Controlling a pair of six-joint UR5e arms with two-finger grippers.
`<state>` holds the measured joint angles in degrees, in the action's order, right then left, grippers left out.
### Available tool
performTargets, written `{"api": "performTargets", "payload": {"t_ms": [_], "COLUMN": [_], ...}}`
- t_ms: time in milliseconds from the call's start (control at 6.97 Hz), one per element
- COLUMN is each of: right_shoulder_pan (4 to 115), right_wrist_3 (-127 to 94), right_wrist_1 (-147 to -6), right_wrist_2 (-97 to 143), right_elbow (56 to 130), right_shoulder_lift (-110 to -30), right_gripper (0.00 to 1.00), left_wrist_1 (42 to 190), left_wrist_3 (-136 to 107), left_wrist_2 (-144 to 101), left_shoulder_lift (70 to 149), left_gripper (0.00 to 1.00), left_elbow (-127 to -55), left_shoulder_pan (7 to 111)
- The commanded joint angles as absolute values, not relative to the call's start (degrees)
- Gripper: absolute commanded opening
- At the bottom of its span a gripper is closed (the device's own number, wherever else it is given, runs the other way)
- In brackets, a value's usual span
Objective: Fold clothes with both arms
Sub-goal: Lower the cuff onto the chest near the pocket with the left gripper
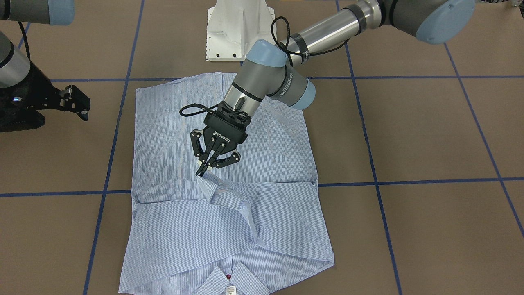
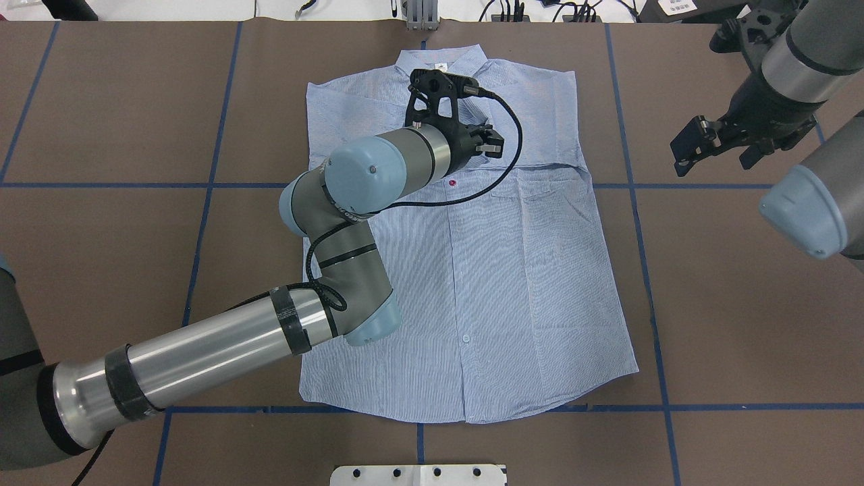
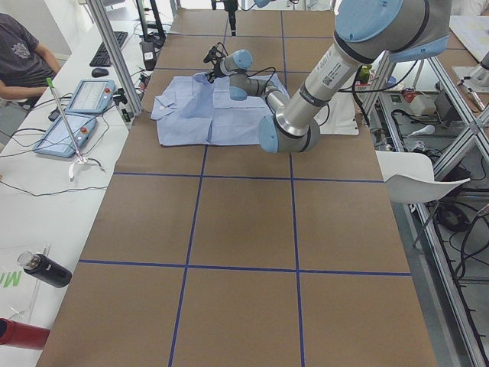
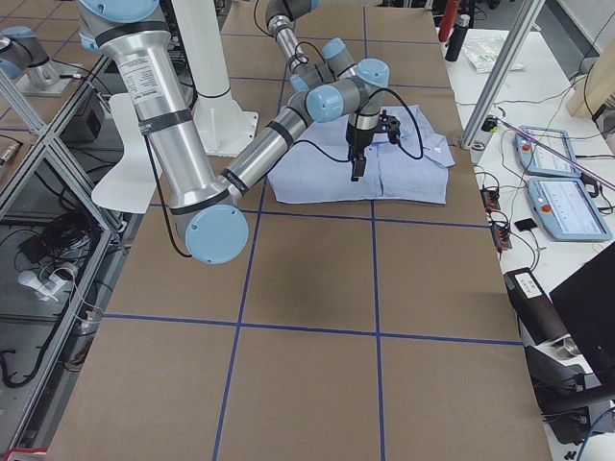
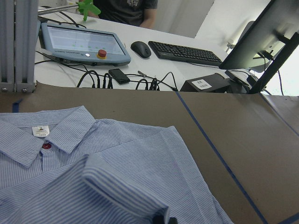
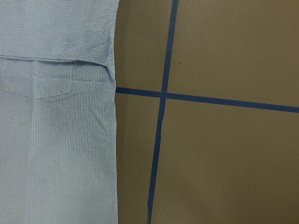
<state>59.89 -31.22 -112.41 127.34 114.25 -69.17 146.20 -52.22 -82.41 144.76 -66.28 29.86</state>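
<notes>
The light blue striped shirt (image 1: 278, 155) (image 2: 526, 283) lies flat on the brown table, front up, with its sleeves folded across the chest. Its collar (image 1: 229, 278) points away from the robot. My left gripper (image 1: 203, 169) (image 2: 489, 145) reaches over the chest and is shut on the cuff (image 5: 121, 191) of a folded sleeve (image 1: 233, 200), lifting it slightly. The left wrist view shows the white label (image 5: 40, 131) and a red button (image 5: 46, 146). My right gripper (image 1: 77, 104) (image 2: 702, 145) hangs open beside the shirt, off the fabric. The right wrist view shows the chest pocket (image 6: 51, 88).
The white pedestal base (image 1: 239, 28) (image 2: 418, 474) stands at the robot's edge of the table. Blue tape lines (image 6: 161, 116) cross the brown surface. Beyond the far edge is a desk with a keyboard (image 5: 184, 52), a control tablet (image 5: 84, 44) and a seated person (image 3: 23, 53).
</notes>
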Motion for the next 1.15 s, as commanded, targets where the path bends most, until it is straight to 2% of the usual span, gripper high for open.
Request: {"api": "performTargets", "payload": {"t_ms": [0,1004], "right_shoulder_pan": [60.64,61.96], "right_wrist_3": [-31.29,-31.46], "right_wrist_1": [-112.41,-112.41], "right_wrist_2": [128.31,131.21], "right_elbow": [114.26,114.26], "right_shoulder_lift": [-69.17,-69.17], "right_gripper": [1.0,1.0], "left_wrist_1": [146.34,151.43], "left_wrist_3": [-46.16,-35.77], "left_wrist_2": [-82.7,-79.48], "left_shoulder_lift": [146.06,149.32], "left_gripper": [0.0,0.0], "left_elbow": [-63.57,-56.35], "left_shoulder_pan": [29.27,26.72]}}
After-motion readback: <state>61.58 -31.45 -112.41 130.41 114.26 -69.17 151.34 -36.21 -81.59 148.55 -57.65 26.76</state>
